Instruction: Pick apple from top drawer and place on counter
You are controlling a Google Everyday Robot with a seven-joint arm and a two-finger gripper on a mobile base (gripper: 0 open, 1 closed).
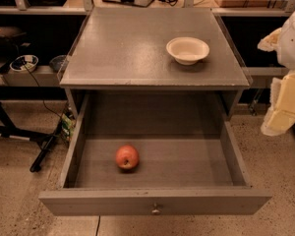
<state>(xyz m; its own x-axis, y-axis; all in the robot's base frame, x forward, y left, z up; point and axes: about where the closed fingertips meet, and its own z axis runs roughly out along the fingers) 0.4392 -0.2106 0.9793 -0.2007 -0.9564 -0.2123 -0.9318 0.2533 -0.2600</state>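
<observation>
The small red-orange apple (127,157) lies on the floor of the top drawer (155,208), left of its middle. The drawer is pulled fully open, with its plain front panel and small round knob (156,211) toward me. The grey counter (123,53) is the flat top of the cabinet above the drawer. My gripper (285,104) hangs at the right edge of the view, outside the drawer's right wall and above floor level. It is well to the right of the apple and holds nothing that I can see.
A white bowl (188,49) stands on the counter's right side. Dark shelves with cables and small dishes (23,63) run behind and to the left. A black stand leg (44,149) lies on the speckled floor left of the drawer.
</observation>
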